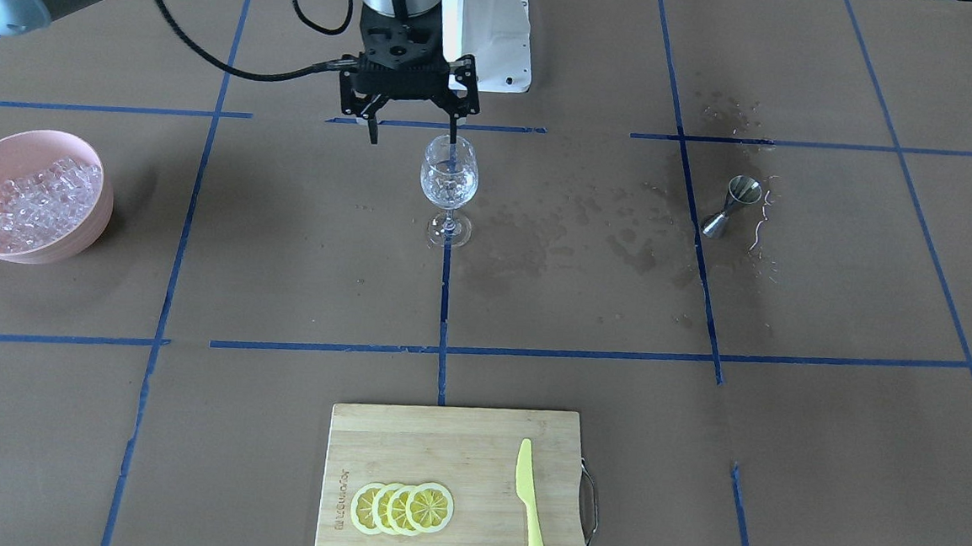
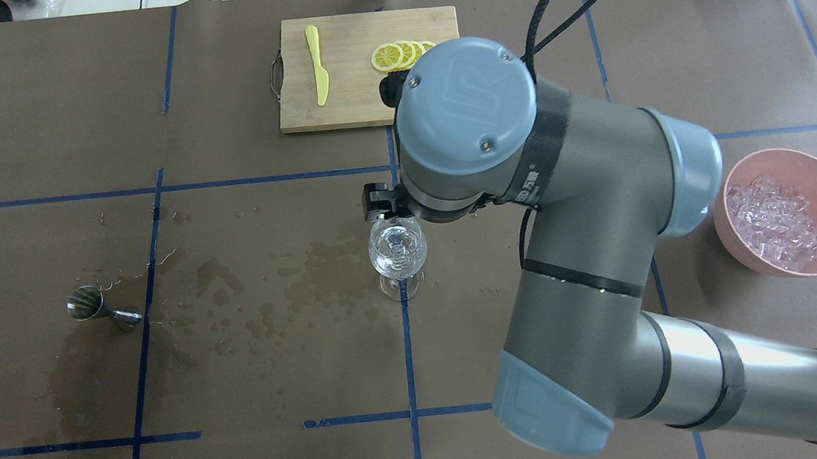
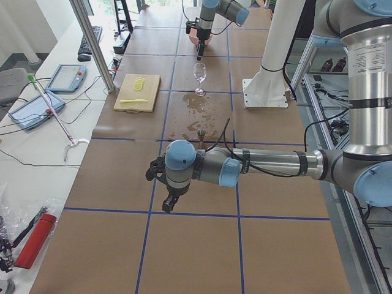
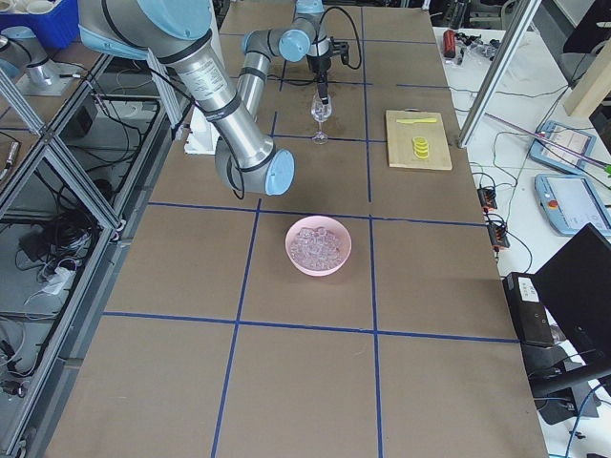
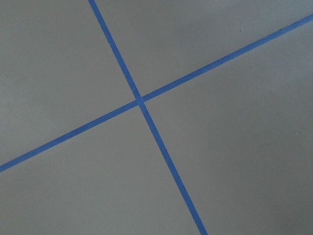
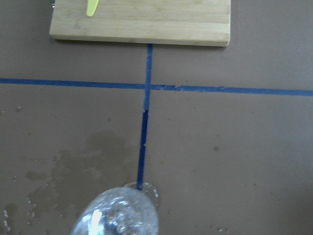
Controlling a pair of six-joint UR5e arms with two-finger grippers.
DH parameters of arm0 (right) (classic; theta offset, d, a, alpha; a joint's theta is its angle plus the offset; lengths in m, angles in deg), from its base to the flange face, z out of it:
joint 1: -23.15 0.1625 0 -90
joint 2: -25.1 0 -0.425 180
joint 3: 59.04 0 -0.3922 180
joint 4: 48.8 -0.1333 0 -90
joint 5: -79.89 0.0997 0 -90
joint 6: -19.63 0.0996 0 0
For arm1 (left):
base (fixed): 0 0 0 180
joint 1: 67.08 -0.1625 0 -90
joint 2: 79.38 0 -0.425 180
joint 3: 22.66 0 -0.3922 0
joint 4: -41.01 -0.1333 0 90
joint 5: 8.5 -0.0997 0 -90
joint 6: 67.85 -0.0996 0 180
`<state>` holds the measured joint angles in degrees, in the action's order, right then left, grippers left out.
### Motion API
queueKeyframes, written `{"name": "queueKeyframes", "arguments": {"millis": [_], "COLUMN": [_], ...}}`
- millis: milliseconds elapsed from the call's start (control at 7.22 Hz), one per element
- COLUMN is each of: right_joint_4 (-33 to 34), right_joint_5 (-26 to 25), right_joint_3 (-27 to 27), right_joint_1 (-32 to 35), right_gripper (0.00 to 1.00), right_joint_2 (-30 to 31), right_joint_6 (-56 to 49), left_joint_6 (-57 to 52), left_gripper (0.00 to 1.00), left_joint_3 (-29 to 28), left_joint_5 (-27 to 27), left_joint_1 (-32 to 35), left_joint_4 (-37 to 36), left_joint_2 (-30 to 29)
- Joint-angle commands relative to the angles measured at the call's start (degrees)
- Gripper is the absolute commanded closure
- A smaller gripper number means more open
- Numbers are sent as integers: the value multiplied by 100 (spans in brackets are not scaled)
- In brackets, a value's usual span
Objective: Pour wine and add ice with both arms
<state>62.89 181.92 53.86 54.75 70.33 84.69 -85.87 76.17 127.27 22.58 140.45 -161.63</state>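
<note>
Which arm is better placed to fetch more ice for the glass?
Probably the right one: the right gripper hangs open just above the glass, and the bowl holding the ice sits on that side. The left gripper is far off, over a cross of blue tape.

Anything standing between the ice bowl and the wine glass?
Nothing visible. Only bare, tape-marked table lies between the ice in its pink bowl and the wine glass, which stands below the right gripper.
</note>
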Motion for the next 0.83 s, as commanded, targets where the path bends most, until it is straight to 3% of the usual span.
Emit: {"name": "queueKeyframes", "arguments": {"millis": [0, 139, 693], "right_joint_4": [-41, -59, -51], "right_joint_5": [955, 1334, 2610], "right_joint_3": [338, 347, 120], "right_joint_1": [1106, 1695, 3963], "right_gripper": [0, 0, 0], "right_joint_2": [852, 1283, 3111], "right_joint_6": [-1488, -2566, -6610], "left_joint_6": [9, 9, 665], "left_gripper": [0, 0, 0], "left_joint_3": [-109, -5, 49], "left_joint_5": [-42, -33, -24], "left_joint_1": [16, 25, 96], "left_joint_4": [-47, -30, -679], "left_joint_2": [33, 295, 332]}}
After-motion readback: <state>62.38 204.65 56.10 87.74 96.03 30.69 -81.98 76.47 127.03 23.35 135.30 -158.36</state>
